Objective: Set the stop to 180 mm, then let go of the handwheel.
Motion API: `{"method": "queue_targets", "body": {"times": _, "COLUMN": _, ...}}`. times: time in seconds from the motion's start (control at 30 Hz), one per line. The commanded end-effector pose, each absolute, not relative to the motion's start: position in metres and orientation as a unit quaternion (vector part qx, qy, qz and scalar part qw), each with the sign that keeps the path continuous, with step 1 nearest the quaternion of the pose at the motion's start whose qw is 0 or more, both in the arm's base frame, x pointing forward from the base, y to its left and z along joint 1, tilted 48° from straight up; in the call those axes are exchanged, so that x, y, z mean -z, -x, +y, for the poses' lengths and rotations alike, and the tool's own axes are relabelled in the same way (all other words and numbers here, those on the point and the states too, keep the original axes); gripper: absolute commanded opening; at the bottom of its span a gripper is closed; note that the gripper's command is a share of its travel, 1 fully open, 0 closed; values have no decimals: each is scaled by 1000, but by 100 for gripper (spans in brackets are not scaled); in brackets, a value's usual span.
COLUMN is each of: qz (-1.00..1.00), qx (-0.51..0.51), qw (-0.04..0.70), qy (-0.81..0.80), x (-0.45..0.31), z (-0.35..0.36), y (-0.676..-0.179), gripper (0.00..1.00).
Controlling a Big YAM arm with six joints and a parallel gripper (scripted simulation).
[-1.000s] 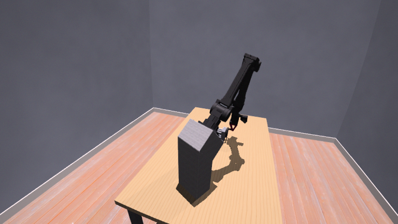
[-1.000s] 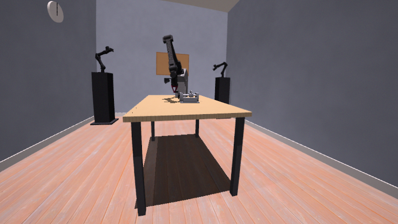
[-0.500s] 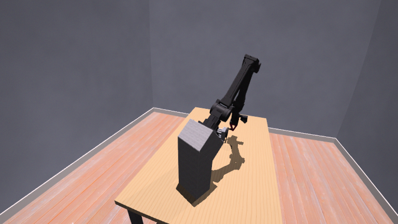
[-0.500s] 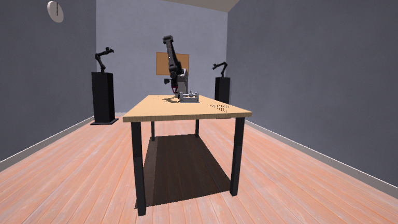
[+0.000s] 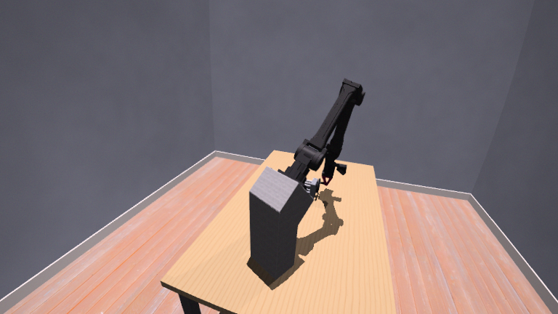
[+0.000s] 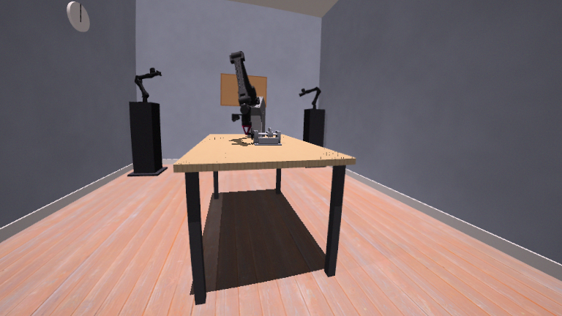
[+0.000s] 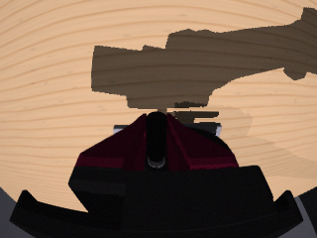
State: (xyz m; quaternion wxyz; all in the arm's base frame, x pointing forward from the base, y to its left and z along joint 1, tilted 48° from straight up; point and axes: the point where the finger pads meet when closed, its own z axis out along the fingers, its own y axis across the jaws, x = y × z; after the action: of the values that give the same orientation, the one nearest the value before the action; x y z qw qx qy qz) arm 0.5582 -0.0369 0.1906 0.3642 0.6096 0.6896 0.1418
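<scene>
A small grey stop fixture (image 6: pixel 267 137) with a rail and sliding stop sits on the wooden table, at the foot of a tall grey block (image 5: pixel 275 224). Its handwheel (image 5: pixel 317 190) is at the fixture's end, half hidden behind the block in the top view. My gripper (image 5: pixel 325 182) points down at that end, its dark red fingers shut on the handwheel's dark handle (image 7: pixel 157 139), which stands between them in the wrist view. The gripper also shows in the exterior view (image 6: pixel 247 130). The scale reading is too small to see.
The tall grey block carries my arm and hides most of the fixture in the top view. Two black pedestals (image 6: pixel 145 137) (image 6: pixel 313 126) with small arms stand on the floor beyond the table. The arm's shadow falls on the table.
</scene>
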Motion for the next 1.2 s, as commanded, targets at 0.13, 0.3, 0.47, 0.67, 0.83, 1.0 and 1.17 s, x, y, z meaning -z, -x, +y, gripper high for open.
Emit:
{"method": "queue_targets", "body": {"times": 0.13, "qz": 680, "qx": -165, "qw": 388, "qy": -600, "x": -192, "z": -47, "y": -589, "gripper": 6}}
{"method": "queue_targets", "body": {"times": 0.3, "qz": 683, "qx": -166, "qw": 386, "qy": -597, "x": -183, "z": -43, "y": -591, "gripper": 6}}
{"method": "queue_targets", "body": {"times": 0.47, "qz": 686, "qx": -165, "qw": 384, "qy": -596, "x": -178, "z": -41, "y": -589, "gripper": 6}}
{"method": "queue_targets", "body": {"times": 0.67, "qz": 685, "qx": -156, "qw": 379, "qy": -602, "x": -151, "z": -56, "y": -575, "gripper": 6}}
{"method": "queue_targets", "body": {"times": 0.83, "qz": 685, "qx": -156, "qw": 378, "qy": -603, "x": -143, "z": -59, "y": -571, "gripper": 6}}
{"method": "queue_targets", "body": {"times": 1.0, "qz": 682, "qx": -160, "qw": 382, "qy": -604, "x": -147, "z": -59, "y": -574, "gripper": 6}}
{"method": "queue_targets", "body": {"times": 1.17, "qz": 685, "qx": -156, "qw": 378, "qy": -603, "x": -138, "z": -60, "y": -567, "gripper": 6}}
